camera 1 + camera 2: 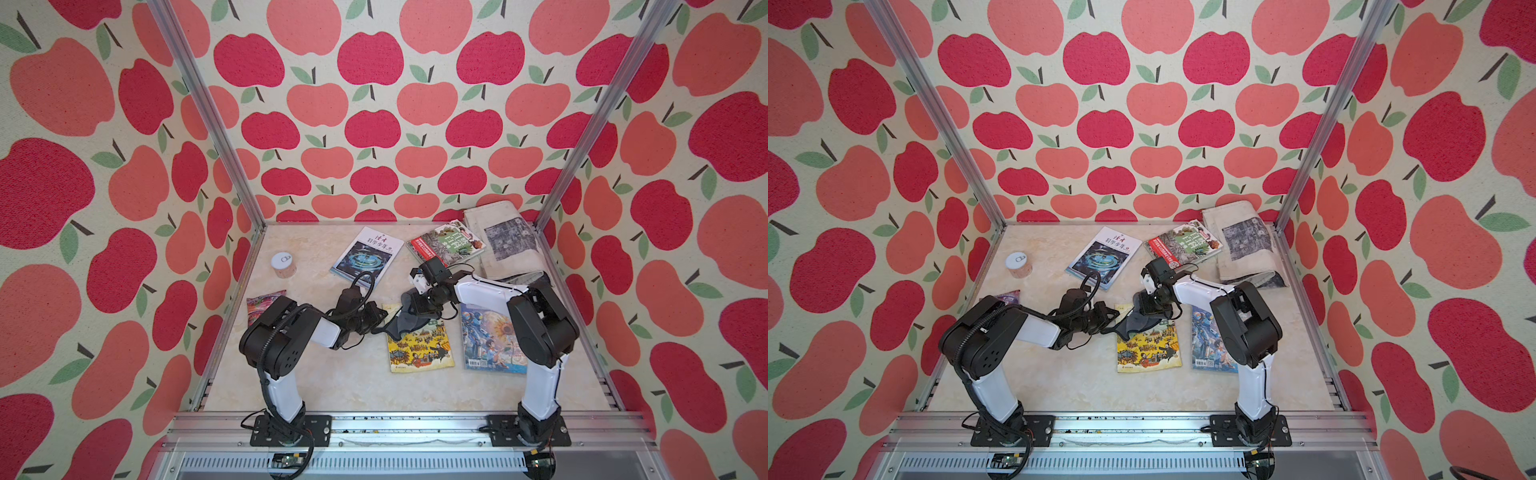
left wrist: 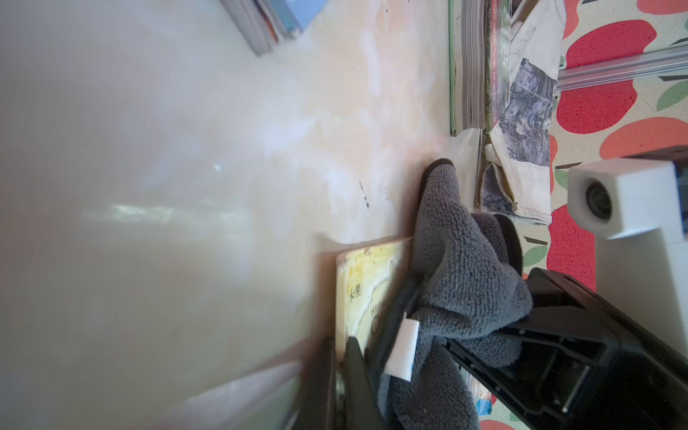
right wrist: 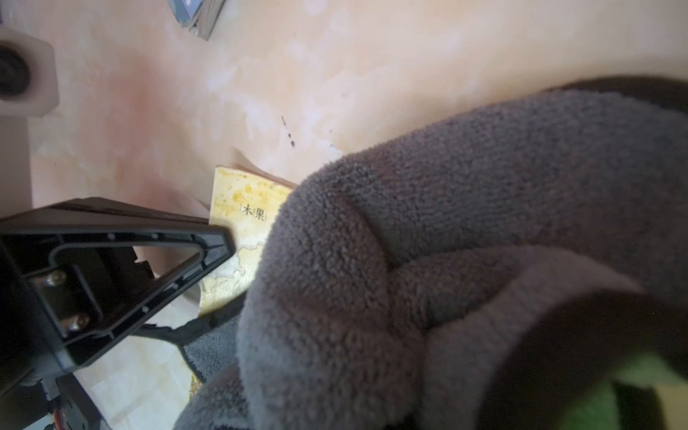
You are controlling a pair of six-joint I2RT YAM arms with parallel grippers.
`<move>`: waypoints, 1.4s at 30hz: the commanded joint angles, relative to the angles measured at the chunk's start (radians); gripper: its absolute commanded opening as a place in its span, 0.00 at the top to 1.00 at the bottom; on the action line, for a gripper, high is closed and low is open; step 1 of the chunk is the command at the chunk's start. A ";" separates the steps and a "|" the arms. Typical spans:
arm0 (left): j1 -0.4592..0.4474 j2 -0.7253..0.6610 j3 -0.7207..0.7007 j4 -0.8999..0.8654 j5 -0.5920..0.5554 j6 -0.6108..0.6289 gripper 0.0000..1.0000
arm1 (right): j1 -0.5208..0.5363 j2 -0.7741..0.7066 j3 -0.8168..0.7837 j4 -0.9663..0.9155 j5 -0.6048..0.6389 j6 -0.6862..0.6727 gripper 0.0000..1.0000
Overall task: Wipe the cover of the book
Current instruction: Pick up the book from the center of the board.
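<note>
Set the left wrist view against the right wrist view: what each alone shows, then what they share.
Left wrist only: the white tag on the grey cloth, a grey-printed folded sheet, the apple wall, the right arm's white camera. Right wrist only: the left arm's white camera and a green blur I cannot name. Both: that cloth lying over a corner of the yellow book, on the marble table.

A lab test booth: aluminium frame (image 1: 205, 108), apple-print walls (image 1: 374, 58).
</note>
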 commanded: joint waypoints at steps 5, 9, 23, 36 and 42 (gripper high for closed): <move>0.023 0.030 -0.009 -0.049 0.007 0.007 1.00 | 0.083 -0.296 -0.379 -0.035 0.050 0.070 1.00; 0.024 0.049 0.000 -0.041 0.013 0.005 1.00 | 0.102 -0.450 -0.521 -0.044 0.075 0.133 0.99; 0.012 -0.003 -0.006 -0.080 0.000 0.016 1.00 | -0.074 -0.175 -0.241 -0.041 0.119 0.046 0.99; -0.017 -0.004 -0.031 -0.055 -0.025 -0.001 1.00 | -0.118 0.055 0.095 -0.113 0.107 0.013 1.00; -0.006 0.022 -0.018 -0.036 -0.017 -0.012 1.00 | -0.072 -0.170 -0.198 -0.049 0.110 0.046 1.00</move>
